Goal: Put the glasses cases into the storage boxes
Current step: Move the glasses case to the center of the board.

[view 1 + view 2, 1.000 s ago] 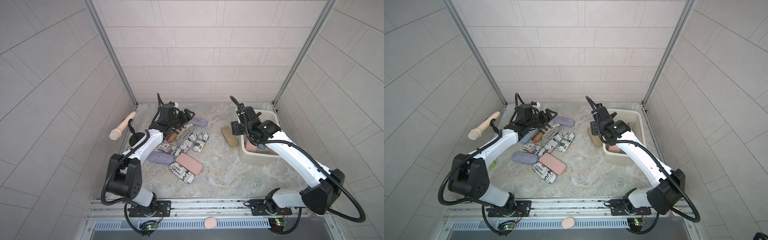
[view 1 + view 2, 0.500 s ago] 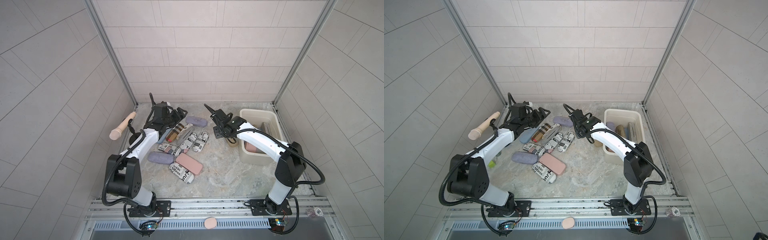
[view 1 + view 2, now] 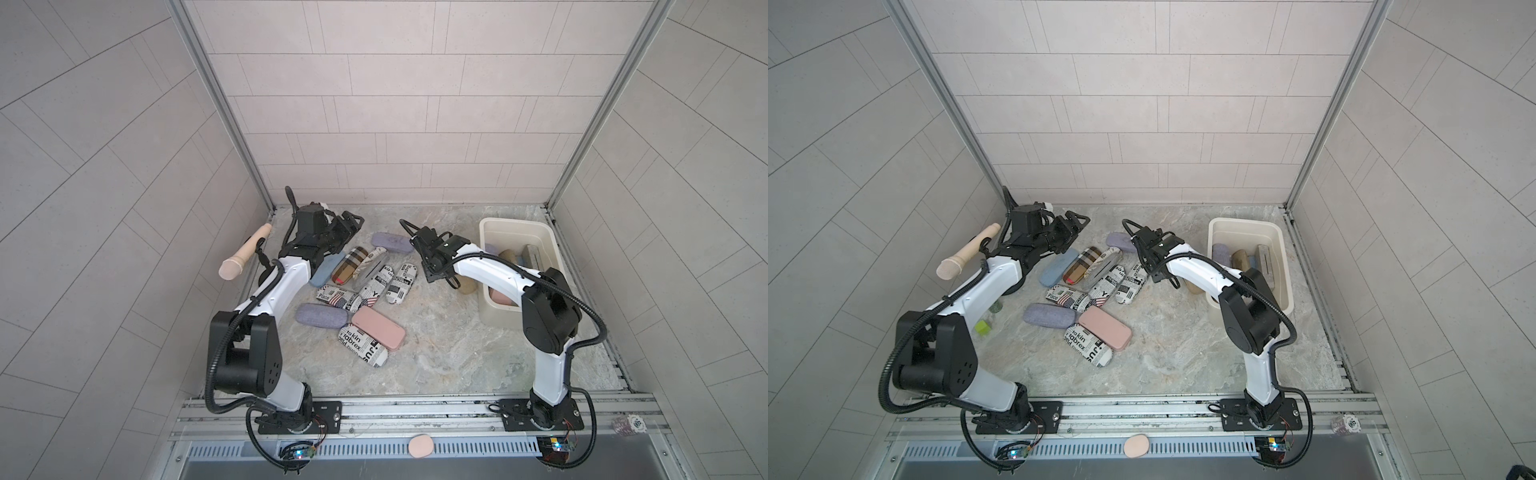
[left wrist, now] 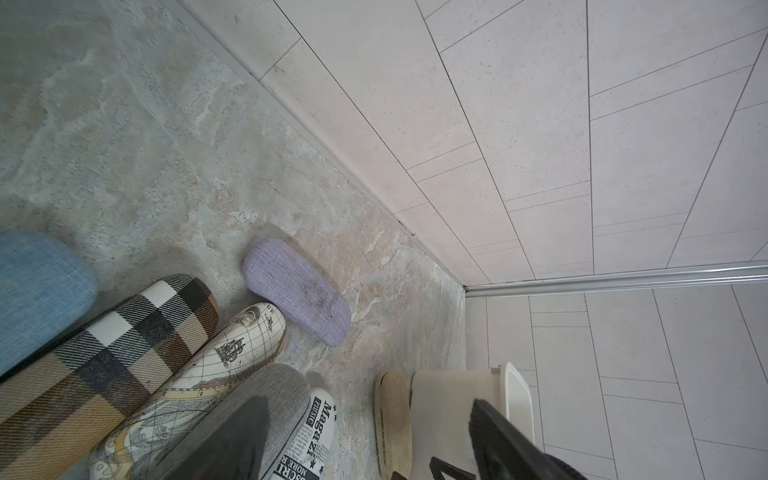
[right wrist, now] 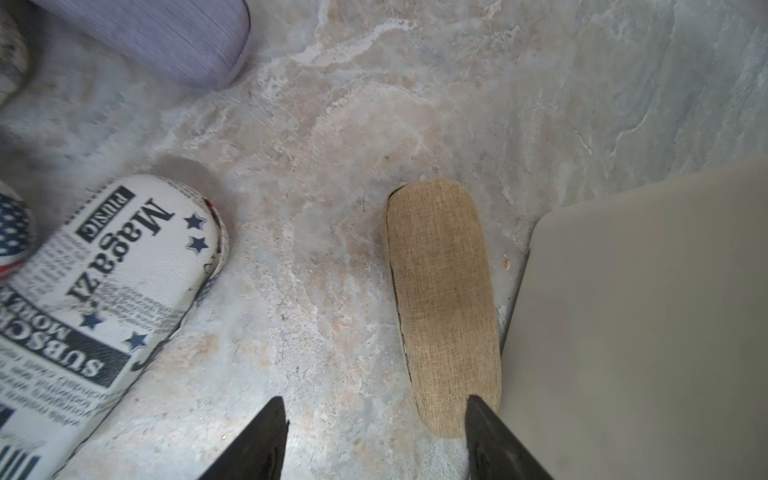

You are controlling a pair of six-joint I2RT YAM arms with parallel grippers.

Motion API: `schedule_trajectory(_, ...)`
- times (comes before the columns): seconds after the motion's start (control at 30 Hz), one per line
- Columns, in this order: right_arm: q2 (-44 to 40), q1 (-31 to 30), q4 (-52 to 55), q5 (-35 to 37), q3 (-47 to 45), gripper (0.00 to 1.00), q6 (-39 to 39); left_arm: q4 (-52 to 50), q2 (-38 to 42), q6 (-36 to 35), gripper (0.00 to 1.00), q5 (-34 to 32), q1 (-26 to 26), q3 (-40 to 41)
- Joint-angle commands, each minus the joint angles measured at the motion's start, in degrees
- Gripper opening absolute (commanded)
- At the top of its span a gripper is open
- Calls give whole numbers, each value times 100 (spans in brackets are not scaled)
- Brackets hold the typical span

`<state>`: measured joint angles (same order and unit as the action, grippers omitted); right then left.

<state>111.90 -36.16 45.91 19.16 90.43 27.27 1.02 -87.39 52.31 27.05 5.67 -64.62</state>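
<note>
Between tiled walls [image 3: 374,104], above marbled floor [image 3: 440,332], left hand [image 4: 365,407] and right hand [image 5: 374,398] seem spread.

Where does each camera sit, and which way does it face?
Top views: high in front, looking down on the marble table; both arms, left gripper and right gripper, show.
Left wrist: on the left arm, facing the back corner past a lilac fabric case; its fingertips show.
Right wrist: on the right arm, looking down at a tan woven case beside the cream-white plastic tub; fingertips show.
Shared: wrist views both see those cases and the tub.
</note>
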Motion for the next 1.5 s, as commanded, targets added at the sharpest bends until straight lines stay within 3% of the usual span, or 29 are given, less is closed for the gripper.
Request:
schedule_trajectory(0.0, 166, 177, 85, 334, 40, 71, 302, 208, 144, 95, 83, 67, 13, -29)
schedule_trajectory(0.4, 839, 704, 168, 112, 411, 72, 112, 320, 122, -20, 83, 204, 173, -71)
schedule_trajectory(0.73, 1267, 974, 182, -574, 848, 70, -21, 309, 94, -28, 83, 199, 189, -70)
schedule_trajectory(1.0, 1256, 1050, 158, -693, 814, 69, -94, 295, 80, -20, 83, 186, 196, -72)
schedule_trajectory(1.47, 731, 548, -197, -869, -131, 60, 448, 316, 94, 24, 83, 213, 217, -66)
